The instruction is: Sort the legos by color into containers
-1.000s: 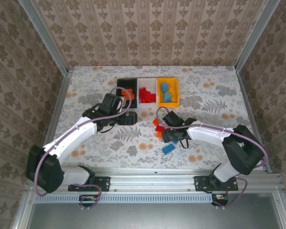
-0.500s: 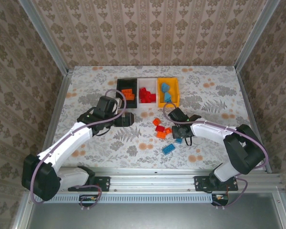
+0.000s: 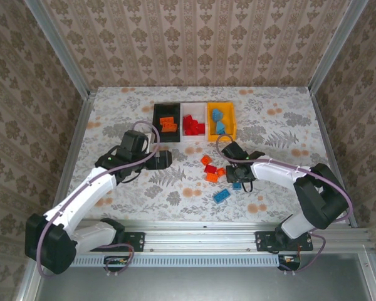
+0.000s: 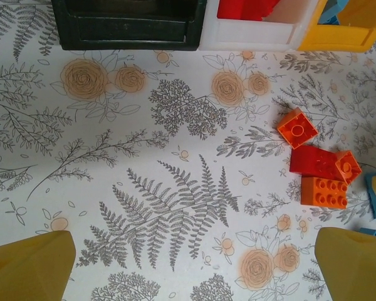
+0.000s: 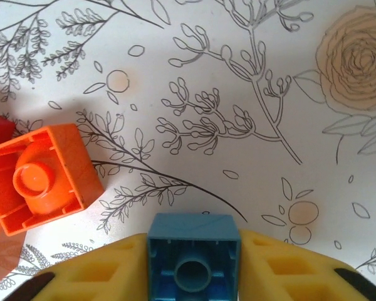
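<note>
Three bins stand in a row at the back: black [image 3: 166, 122] with orange legos, white [image 3: 193, 123] with red ones, yellow-orange [image 3: 221, 122] with light blue ones. Loose orange and red legos [image 3: 210, 169] lie mid-table, with a light blue lego [image 3: 222, 195] nearer the front. My right gripper [image 3: 237, 181] is shut on a small light blue lego [image 5: 194, 257], held hollow side toward the camera, low over the cloth beside an orange lego [image 5: 41, 179]. My left gripper [image 4: 194, 276] hangs open over bare cloth, left of the orange and red cluster [image 4: 313, 161].
The table wears a floral cloth [image 3: 175, 188]. Metal rails [image 3: 75, 144] run along both sides and the front. The black bin's front wall [image 4: 128, 28] and the white bin's [image 4: 250, 34] show at the top of the left wrist view.
My left arm has drawn back from the black bin toward the left and front, uncovering the orange legos inside. The right gripper shifted a little right among the loose legos.
</note>
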You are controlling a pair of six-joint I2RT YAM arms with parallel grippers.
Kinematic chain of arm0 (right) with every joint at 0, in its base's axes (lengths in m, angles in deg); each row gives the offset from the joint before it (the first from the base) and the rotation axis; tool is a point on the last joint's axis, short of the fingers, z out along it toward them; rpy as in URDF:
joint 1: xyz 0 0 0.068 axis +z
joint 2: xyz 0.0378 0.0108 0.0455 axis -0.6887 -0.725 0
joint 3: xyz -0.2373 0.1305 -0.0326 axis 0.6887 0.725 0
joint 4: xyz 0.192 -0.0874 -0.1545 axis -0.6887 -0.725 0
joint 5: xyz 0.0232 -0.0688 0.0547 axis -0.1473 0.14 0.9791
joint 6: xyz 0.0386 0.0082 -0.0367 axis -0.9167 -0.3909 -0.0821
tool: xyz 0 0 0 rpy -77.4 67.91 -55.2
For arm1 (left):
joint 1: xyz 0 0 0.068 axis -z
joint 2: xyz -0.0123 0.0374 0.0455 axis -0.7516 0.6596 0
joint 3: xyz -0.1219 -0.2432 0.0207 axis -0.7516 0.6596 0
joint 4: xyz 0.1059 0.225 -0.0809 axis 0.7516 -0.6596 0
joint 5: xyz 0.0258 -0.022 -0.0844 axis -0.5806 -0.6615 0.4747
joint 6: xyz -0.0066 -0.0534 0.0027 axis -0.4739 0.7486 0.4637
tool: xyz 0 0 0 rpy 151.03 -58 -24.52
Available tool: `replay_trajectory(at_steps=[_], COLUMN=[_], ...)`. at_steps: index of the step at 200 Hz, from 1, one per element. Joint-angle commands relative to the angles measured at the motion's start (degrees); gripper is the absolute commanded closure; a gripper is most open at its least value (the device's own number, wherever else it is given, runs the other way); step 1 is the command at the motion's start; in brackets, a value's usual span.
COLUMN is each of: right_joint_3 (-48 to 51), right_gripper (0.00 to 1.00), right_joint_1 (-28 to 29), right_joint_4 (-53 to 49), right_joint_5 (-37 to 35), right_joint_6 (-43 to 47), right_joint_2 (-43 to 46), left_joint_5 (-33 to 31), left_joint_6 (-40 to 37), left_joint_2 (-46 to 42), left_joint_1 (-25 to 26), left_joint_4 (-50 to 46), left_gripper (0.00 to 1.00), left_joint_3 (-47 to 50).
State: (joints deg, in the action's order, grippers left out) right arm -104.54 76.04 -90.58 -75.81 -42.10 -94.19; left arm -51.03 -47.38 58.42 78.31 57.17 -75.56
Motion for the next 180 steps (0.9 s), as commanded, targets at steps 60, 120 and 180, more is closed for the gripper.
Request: replay_trajectory(at_steps=[60,120,180], right_joint_3=[-9.99,-32.78,-58.71], right_gripper=[0.76,0.75,0.72], right_joint_1=[-0.70,-5.70,-8.59], right_joint_4=[-5.28,0.24,-4.75], right_joint_5=[-7.28,-15.55,-12.73], right_joint_6=[4.40,16.48,18.62], right_joint_2=[3.10,-14.51,-35.76], left_joint_5=[2.63,9.76,10.62], left_joint_6=[1.64,8.56,8.17], left_joint_2=[-3.39,-2.52,-7.12], left_joint_1=[-2.39,-2.92,-3.04], left_joint_4=[1.12,9.65,7.02], left_gripper=[0.00,0.00,0.00], left_joint_3=[4.13,13.14,15.98])
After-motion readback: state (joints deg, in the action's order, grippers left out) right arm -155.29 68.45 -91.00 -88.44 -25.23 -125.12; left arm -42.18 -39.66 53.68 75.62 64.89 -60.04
